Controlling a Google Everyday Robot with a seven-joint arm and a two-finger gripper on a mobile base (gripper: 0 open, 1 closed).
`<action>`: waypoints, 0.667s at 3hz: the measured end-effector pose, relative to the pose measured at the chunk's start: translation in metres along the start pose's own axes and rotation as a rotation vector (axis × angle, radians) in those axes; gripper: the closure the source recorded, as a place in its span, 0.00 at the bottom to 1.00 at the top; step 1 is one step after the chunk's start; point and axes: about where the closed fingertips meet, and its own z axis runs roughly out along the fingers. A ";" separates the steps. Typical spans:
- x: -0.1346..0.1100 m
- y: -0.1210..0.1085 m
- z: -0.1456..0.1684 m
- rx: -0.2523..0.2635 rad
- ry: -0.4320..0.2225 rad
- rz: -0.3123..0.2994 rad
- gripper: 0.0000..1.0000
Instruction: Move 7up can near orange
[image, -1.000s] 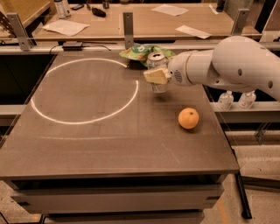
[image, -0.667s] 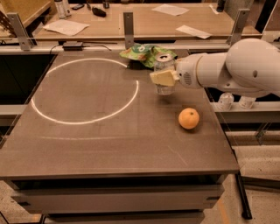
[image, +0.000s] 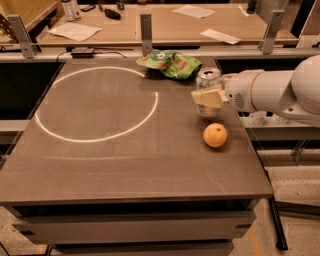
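Fingers (image: 205, 98) of the white arm's gripper (image: 209, 94) are clamped on the small silvery-grey metal 7up can (image: 208, 77), 1 beige pad across its front. The can is upright, just behind the round bright orange (image: 215, 135), near the green snack bag (image: 170, 63).

Hidden behind the gripper (image: 207, 98) clasped on it, right side of the table (image: 125, 165): lower body of the 7up can (image: 208, 78). Cut off at the right edge: the arm (image: 280, 92).
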 end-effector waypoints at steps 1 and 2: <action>0.011 -0.005 -0.010 0.038 0.019 -0.009 1.00; 0.020 -0.003 -0.006 0.100 0.023 -0.025 1.00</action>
